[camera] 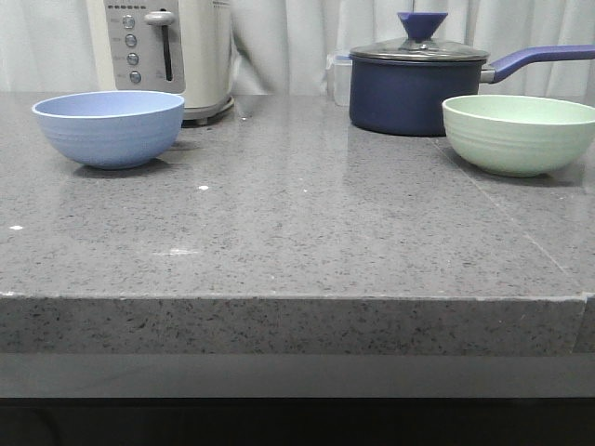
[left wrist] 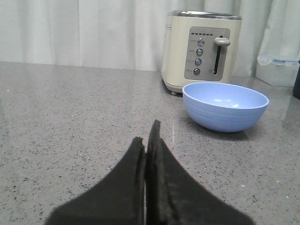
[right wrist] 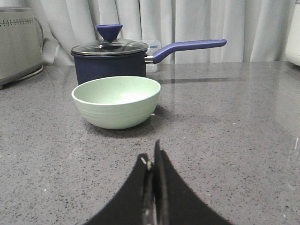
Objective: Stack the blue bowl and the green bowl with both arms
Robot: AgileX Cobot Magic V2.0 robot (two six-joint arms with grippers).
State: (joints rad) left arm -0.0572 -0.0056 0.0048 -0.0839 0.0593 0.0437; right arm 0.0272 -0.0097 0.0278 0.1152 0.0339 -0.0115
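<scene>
Only the tips of the robot show, and only in the two wrist views. The left arm's matte black gripper [left wrist: 151, 140] ends in two broad, flat fingers [left wrist: 130, 183] that widen toward the base and taper to narrow, blunt points. Their inner edges look rough and slightly frayed, with a thin dark seam between them. The right arm's matte black gripper [right wrist: 152, 157] has the same shape: two wedge-like fingers [right wrist: 174, 197] flaring out from slim tips. A small pale speck sits on the inner edge near one tip. No cables, screws or markings can be made out.
</scene>
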